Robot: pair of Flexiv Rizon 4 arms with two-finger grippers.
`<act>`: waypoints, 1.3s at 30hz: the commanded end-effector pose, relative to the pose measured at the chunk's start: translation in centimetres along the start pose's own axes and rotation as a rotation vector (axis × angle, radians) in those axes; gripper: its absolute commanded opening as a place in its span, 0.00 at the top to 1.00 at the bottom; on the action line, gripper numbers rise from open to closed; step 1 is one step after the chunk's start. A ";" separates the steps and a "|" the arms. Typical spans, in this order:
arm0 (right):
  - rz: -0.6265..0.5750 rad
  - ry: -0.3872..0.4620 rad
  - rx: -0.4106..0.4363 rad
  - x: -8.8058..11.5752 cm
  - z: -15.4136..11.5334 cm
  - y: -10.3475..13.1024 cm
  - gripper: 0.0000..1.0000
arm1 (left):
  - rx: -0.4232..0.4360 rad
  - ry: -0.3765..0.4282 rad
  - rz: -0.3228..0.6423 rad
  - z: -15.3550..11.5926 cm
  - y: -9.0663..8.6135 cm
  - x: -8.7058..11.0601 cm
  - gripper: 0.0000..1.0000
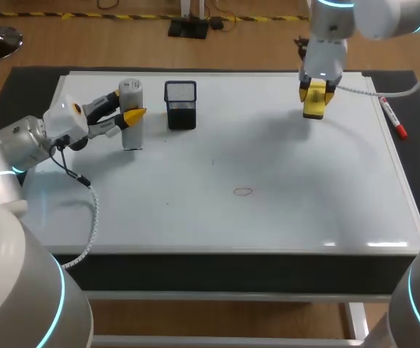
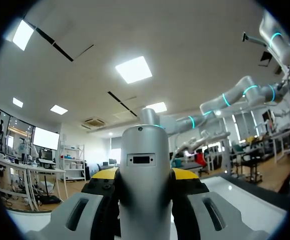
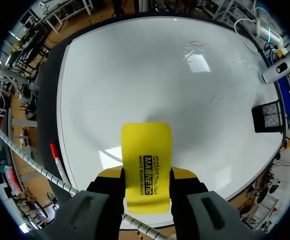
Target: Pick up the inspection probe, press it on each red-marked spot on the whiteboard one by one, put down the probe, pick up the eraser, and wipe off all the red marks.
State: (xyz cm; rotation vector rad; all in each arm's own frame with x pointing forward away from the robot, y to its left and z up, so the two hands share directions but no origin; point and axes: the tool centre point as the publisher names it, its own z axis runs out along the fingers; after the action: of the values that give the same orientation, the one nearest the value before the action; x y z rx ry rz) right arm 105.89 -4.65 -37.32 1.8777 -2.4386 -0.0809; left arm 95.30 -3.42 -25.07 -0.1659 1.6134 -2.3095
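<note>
Nearest me, a thin red oval (image 1: 244, 192) lies on the whiteboard (image 1: 304, 217), the only red mark I can make out. It is faint, so a light wipe could pass beside it or leave a trace.

Further back on my left, the left pincer (image 1: 128, 109) pinches the probe (image 1: 131, 134), one finger on each side. The probe hangs upright with its foot well above the board, just beside the mesh cup (image 1: 180, 105). It is tall and narrow. If the fingers spread while it leans, I judge it could fall against the cup or roll across the board. The left arm's cable (image 1: 93, 210) droops over the board's near left part and could drag there when that arm pulls away.

Farthest back, the right pincer (image 1: 317, 93) pinches the yellow eraser (image 1: 315, 109), well apart from the oval. The eraser is held clear of the board. It sticks out ahead of the fingers, so hard downward pressure could twist it in the grip. A red pen (image 1: 393, 119) lies near the board's right edge, and a wide swing could knock it off the desk.
</note>
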 end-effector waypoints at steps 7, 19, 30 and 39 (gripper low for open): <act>-0.001 0.005 0.001 0.0 -0.2 0.0 1.00 | 0.004 0.002 0.000 0.0 0.1 -0.1 1.00; -0.001 0.005 0.001 0.0 -0.2 0.0 1.00 | 0.012 0.083 -0.003 3.7 1.1 3.0 1.00; -0.001 0.005 0.001 0.0 -0.2 0.0 1.00 | 0.047 0.209 -0.078 10.6 3.5 8.9 1.00; -0.001 0.005 0.001 0.0 -0.2 0.0 1.00 | 0.084 0.285 -0.112 15.5 5.1 13.2 1.00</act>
State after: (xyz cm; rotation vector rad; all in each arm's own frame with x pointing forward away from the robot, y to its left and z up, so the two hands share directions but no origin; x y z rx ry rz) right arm 105.77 -4.59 -37.24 1.8767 -2.4389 -0.0764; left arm 87.65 -21.11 -24.91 0.0896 1.7002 -2.5524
